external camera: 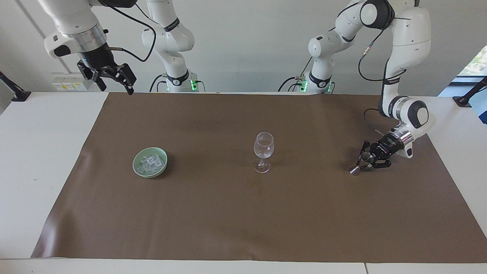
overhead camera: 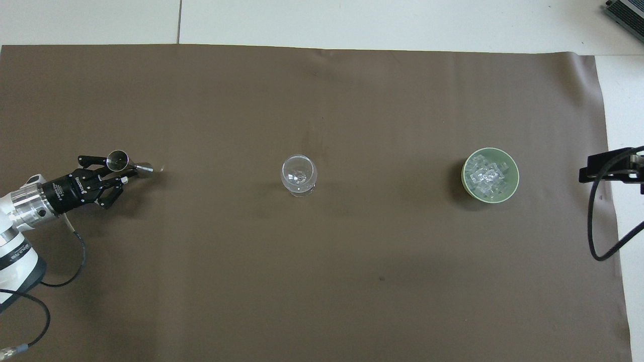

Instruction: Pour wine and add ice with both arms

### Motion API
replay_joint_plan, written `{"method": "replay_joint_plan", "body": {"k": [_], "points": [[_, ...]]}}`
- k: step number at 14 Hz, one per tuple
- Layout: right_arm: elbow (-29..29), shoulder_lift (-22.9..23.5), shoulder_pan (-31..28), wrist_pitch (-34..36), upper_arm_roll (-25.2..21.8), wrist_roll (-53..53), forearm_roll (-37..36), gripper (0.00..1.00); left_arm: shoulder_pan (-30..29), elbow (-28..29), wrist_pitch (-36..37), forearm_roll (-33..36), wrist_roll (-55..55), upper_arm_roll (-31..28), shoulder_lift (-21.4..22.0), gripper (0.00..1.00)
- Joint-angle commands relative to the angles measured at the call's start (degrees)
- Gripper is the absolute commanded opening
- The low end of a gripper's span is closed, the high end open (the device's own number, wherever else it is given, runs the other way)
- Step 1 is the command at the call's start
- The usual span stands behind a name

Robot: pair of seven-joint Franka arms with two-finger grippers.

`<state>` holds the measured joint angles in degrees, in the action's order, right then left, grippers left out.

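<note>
A small metal jigger (external camera: 361, 163) (overhead camera: 121, 161) stands on the brown mat at the left arm's end of the table. My left gripper (external camera: 368, 161) (overhead camera: 122, 174) lies low on the mat and is shut on its waist. An empty-looking wine glass (external camera: 263, 146) (overhead camera: 299, 173) stands upright mid-mat. The ice (external camera: 149, 163) (overhead camera: 485, 173), clear cubes, fills a pale green bowl (external camera: 150, 174) (overhead camera: 513, 186) toward the right arm's end. My right gripper (external camera: 114, 80) (overhead camera: 606, 167) hangs open, high over the mat's end beyond the bowl. No wine shows.
The brown mat (external camera: 228, 213) covers most of the white table. A black cable (overhead camera: 596, 221) loops down from the right arm at the mat's edge. A black clamp (external camera: 15, 93) stands at a table corner near the right arm.
</note>
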<state>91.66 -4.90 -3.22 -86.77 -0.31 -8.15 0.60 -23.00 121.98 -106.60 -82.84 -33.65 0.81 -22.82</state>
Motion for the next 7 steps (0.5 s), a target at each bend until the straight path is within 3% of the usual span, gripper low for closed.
{"method": "replay_joint_plan", "body": {"k": [1,3,7], "points": [[0.8,-1.0,0.1,0.2,-0.2,1.2,0.4,1.0,-0.1,1.4,-1.1,-1.2,0.6,0.1,1.4,0.24],[0.8,-1.0,0.1,0.2,-0.2,1.2,0.4,1.0,-0.1,1.5,-1.3,-1.2,0.6,0.0,1.4,0.25],[0.8,-1.0,0.1,0.2,-0.2,1.2,0.4,1.0,0.1,1.5,-2.4,-1.3,0.3,0.1,1.4,0.35]]}}
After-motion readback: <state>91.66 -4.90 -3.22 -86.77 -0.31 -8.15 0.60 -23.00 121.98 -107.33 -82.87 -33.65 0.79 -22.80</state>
